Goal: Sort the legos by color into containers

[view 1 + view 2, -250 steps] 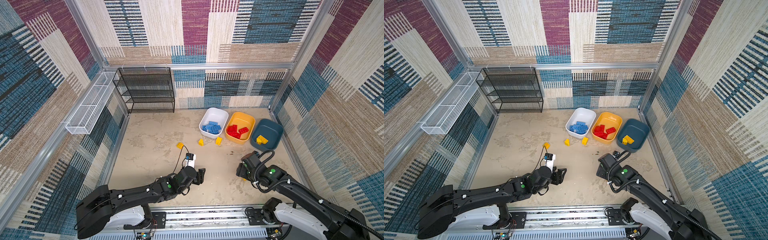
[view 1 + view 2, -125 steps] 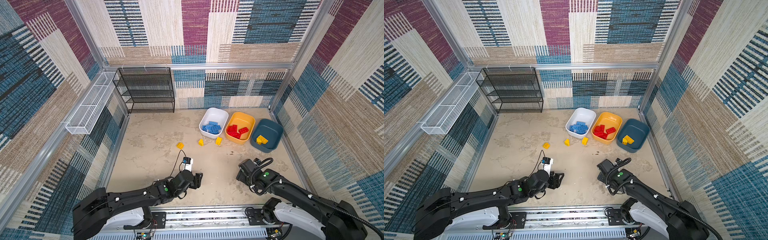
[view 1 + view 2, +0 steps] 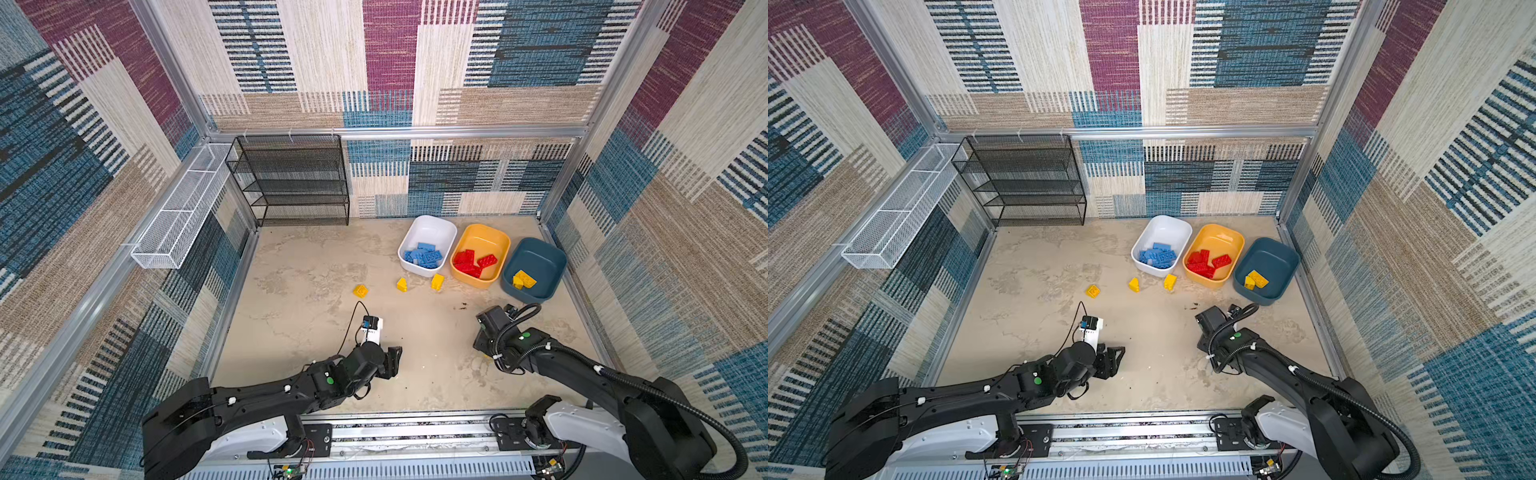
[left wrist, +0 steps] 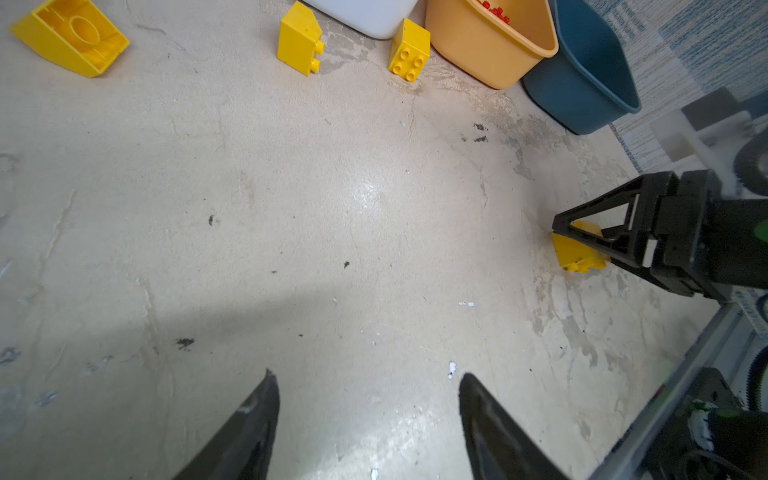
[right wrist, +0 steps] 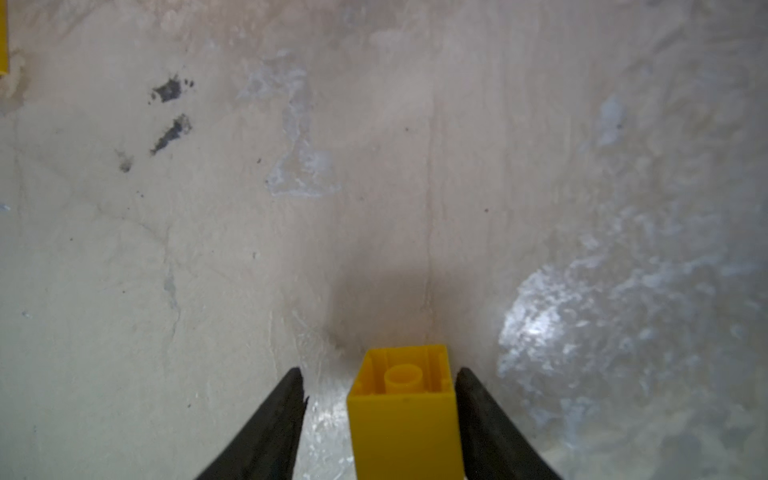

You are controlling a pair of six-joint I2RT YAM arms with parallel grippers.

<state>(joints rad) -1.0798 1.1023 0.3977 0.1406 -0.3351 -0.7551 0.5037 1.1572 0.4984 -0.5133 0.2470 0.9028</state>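
On the desk (image 3: 299, 316), the white tub (image 3: 432, 226), yellow-orange tub (image 3: 486, 235) and teal tub (image 3: 540, 253) sit right of centre. The left end effector (image 4: 365, 378) stands spread, empty. The right end effector (image 5: 379, 376), spread, straddles a yellow brick (image 5: 405, 424) at bottom centre: one finger touching, the other apart.

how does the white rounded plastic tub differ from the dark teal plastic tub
The white rounded plastic tub holds a pile of blue studded bricks; the dark teal plastic tub holds a couple of yellow bricks. The white tub ends the row on the left, the teal tub on the right. Both stand upright, of like size.
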